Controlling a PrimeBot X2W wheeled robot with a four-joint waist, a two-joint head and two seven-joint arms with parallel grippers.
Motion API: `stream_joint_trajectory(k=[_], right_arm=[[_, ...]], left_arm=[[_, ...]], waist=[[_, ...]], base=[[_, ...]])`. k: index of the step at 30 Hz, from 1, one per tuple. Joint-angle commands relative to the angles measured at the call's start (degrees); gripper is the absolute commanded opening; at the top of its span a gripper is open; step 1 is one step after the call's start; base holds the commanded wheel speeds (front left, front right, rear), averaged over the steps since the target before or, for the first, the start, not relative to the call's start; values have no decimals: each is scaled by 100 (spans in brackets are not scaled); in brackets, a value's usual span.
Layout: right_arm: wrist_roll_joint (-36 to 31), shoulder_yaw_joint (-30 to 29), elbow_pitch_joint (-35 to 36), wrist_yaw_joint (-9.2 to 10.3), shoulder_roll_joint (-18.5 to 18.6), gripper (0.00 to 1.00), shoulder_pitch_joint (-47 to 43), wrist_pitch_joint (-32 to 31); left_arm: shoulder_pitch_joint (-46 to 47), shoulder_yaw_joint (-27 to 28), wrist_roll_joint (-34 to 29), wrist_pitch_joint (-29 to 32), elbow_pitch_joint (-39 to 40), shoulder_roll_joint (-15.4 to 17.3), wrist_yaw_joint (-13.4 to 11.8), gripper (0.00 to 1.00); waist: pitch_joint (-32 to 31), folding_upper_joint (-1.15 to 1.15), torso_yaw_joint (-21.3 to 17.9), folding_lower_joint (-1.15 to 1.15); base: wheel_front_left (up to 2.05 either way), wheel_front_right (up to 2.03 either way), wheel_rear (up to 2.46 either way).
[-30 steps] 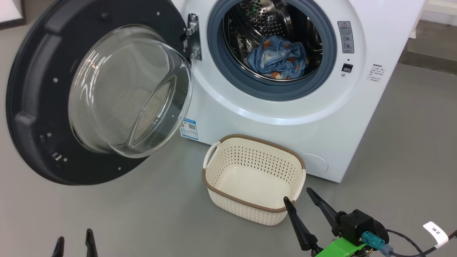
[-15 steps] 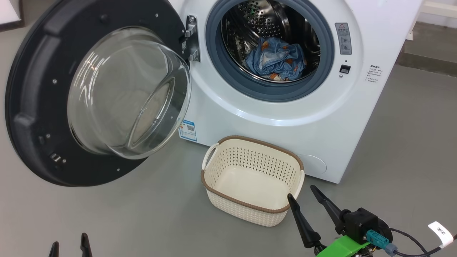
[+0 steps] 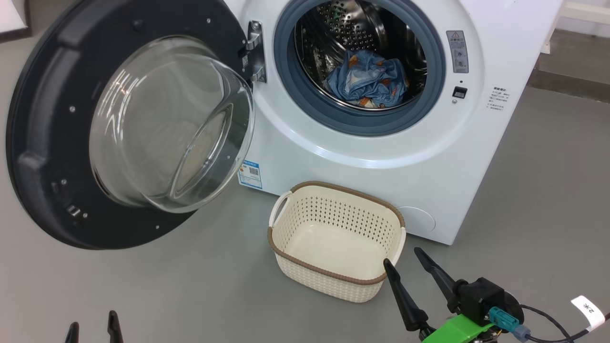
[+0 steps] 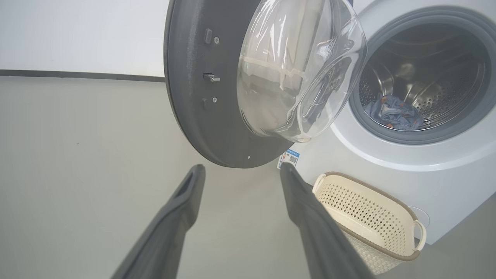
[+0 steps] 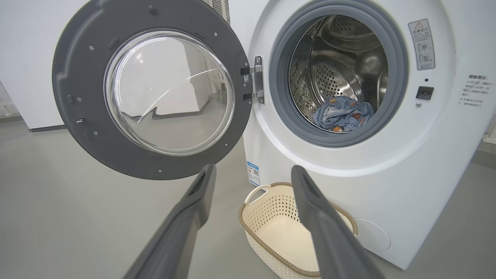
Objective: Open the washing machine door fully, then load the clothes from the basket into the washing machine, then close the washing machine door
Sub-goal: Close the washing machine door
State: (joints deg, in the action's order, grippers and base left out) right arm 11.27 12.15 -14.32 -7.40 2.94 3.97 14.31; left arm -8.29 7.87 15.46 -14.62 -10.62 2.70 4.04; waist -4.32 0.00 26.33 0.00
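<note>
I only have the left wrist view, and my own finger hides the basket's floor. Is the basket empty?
Observer: Yes. The head view shows the basket floor bare.
Operator: Where is my right gripper?
Observer: The right gripper is open and empty, beside the basket's near right corner.
Operator: The glass bowl hides the hinge from me. Anything caught there?
Observer: No. The hinge is bare between the washing machine door and the washing machine.
</note>
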Motion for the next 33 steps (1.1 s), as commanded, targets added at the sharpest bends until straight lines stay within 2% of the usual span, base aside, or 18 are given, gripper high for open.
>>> stream_joint_trajectory(k=[1,12,13,14,15,21,26,30,33], right_arm=[[35,116,138,-9,-6,100,133,69],[20,98,144,-9,-6,100,103,69],[18,98,144,-9,-6,100,100,69],[18,100,146,-9,-6,100,98,69],[23,103,150,-9,-6,100,96,69],[-68,57,205,-9,-6,100,57,69],[-344,70,266,-9,-6,100,78,69],[-513,109,313,-9,111,100,198,69],[-572,107,383,-9,279,100,326,69]], left_arm=[[127,175,-5,-38,168,34,-34,100],[133,176,-32,-38,194,31,-43,100],[139,183,-37,-38,216,31,-46,87],[150,209,-19,-38,254,30,-52,37],[161,246,8,-38,301,30,-53,0],[241,470,206,-38,550,91,-1,0],[463,863,481,-38,944,204,8,0],[774,1381,1054,-38,1189,302,72,0],[1123,1786,1646,-38,1189,514,165,0]], waist=[[-1,0,-2,0],[-13,0,-15,0],[-13,0,-16,0],[-14,0,-16,0],[-13,0,-16,0],[84,0,13,0],[522,0,-109,0],[993,0,-310,0],[1378,0,-464,0]], base=[[0,0,0],[0,0,0],[0,0,0],[0,0,0],[0,0,0],[0,0,0],[0,0,0],[0,0,0],[0,0,0]])
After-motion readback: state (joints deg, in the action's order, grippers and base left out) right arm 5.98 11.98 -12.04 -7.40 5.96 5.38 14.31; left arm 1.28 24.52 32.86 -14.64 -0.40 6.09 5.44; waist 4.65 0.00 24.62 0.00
